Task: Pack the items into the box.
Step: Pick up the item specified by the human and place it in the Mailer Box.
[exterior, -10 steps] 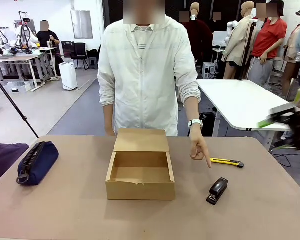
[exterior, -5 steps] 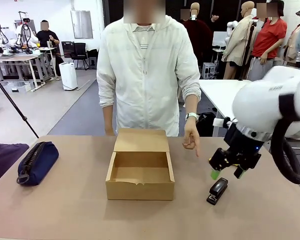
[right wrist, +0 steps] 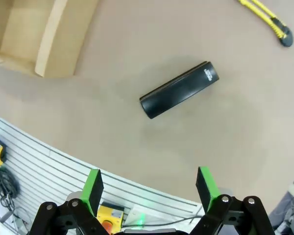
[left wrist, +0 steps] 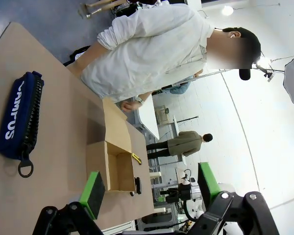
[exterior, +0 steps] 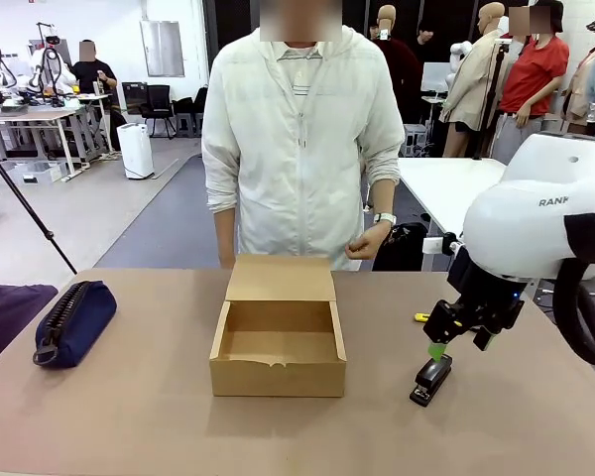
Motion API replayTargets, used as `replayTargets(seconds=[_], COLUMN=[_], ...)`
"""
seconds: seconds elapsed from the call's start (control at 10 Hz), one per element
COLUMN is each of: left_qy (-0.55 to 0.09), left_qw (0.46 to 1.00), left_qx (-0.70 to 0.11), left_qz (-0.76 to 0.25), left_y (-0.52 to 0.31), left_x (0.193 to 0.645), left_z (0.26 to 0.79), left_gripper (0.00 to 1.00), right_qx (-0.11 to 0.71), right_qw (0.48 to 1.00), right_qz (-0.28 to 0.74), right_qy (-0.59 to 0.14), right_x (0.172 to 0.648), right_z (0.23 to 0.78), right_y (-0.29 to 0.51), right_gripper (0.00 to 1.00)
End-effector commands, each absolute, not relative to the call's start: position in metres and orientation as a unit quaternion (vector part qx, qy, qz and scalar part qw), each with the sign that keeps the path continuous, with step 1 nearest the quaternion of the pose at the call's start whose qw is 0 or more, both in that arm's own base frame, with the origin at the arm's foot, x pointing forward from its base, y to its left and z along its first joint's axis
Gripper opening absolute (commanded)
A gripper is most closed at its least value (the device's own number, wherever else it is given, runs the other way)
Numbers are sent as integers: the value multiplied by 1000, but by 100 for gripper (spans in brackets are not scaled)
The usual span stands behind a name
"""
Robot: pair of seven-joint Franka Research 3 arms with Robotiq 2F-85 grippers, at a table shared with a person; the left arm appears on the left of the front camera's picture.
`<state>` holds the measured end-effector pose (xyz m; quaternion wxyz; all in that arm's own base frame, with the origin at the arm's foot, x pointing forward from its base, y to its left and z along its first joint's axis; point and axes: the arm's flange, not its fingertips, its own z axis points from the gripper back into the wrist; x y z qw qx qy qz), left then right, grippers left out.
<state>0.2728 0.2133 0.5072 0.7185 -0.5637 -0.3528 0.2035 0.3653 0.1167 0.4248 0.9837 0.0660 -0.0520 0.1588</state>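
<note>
On the left of the worktop (exterior: 129, 416) lies the pouch (exterior: 74, 322), well apart from the box (exterior: 278, 379). The left pincer (left wrist: 149, 188) is spread and empty and looks along the worktop at both. The pouch looks about as long as the box, so it could catch on an end wall if lowered askew. Being soft, it could also sag out of a grip taken at one end.

The box sits in the middle, empty, with its lid flap leaning back toward the person. That flap could tip forward over the opening if an arm brushes it. The person's hand (exterior: 360, 243) is drawn up at the waist, off the worktop.

To the right, the stapler (exterior: 431, 380) lies flat on the worktop, apart from the box. The right pincer (exterior: 438, 349) hangs well above it, spread, with nothing between its pads. In the right wrist view the stapler's long axis runs nearly along the line between the two fingers and sits off their midpoint. If the fingers close as they stand, they would likely meet its ends, not its narrow sides. It might then pivot or skid away. A pad could also land on top and press the stapler shut.

The knife (right wrist: 264, 17) lies beyond the stapler, near enough that a skidding stapler might knock it.
</note>
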Motion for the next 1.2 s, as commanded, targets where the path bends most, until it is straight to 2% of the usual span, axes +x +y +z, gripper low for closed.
replayTargets(seconds=[0.0,0.3,0.8,1.1], left_qy=[-362,-362,-362,-362], left_qw=[713,713,713,713], left_qx=[-568,-568,-568,-568], left_qz=[196,196,196,196], left_y=[215,215,215,215], left_x=[274,274,274,274], left_z=[507,507,507,507], left_gripper=[100,100,100,100], right_qx=[-42,-67,-10,-7], right_qw=[997,994,997,997], right_qz=[49,-46,-39,-32], right_qy=[-44,-69,-70,-68], right_x=[370,398,413,418], right_z=[414,384,365,358], right_y=[125,132,121,125], right_gripper=[100,100,100,100])
